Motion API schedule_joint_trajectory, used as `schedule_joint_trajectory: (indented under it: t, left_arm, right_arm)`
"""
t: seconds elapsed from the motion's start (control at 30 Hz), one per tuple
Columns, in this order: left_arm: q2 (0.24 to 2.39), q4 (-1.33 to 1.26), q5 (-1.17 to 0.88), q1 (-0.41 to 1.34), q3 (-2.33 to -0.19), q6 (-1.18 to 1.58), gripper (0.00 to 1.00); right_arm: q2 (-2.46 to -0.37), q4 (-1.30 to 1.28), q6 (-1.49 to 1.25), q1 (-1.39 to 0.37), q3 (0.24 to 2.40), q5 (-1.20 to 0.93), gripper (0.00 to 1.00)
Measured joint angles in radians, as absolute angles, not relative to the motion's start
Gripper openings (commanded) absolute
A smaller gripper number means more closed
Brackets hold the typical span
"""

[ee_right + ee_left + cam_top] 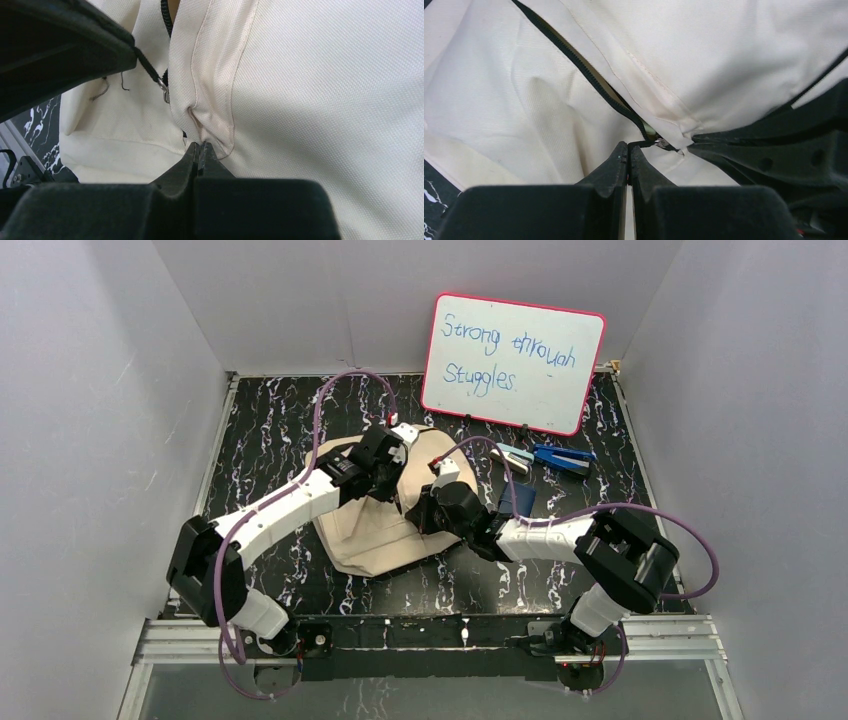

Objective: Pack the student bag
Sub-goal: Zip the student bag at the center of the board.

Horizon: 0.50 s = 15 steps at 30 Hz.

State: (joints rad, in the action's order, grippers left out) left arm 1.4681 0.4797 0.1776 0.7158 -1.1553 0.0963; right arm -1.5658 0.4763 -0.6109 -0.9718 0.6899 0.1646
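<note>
Student bag (372, 535): creased cream canvas, dark zipper (589, 76), small zipper pull (663, 144).

My left pincer (629, 148), pinched on the zipper pull (148, 65), and my right pincer (199, 148), pinched on the student bag (372, 532), crowded each other (almost no gap between). The table (270, 430) lay open on the left; a whiteboard (513, 362) and small blue items (560, 458) blocked the far right, with a dark book (518, 502) nearer.

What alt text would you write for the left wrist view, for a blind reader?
The left tool, shut, pinches the dark zipper pull of the cream student bag, its zipper running diagonally up-left. The right tool, at the right, pinches the bag beside it.
</note>
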Motion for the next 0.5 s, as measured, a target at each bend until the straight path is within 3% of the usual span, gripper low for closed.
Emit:
schedule_joint_trajectory:
  t: [0.5]
  left_arm:
    - [1.568,0.488,0.214,0.685,-1.232,0.054,0.0]
  right_arm:
    - [-1.563,0.5,-0.618,-0.972,0.69,0.182,0.0]
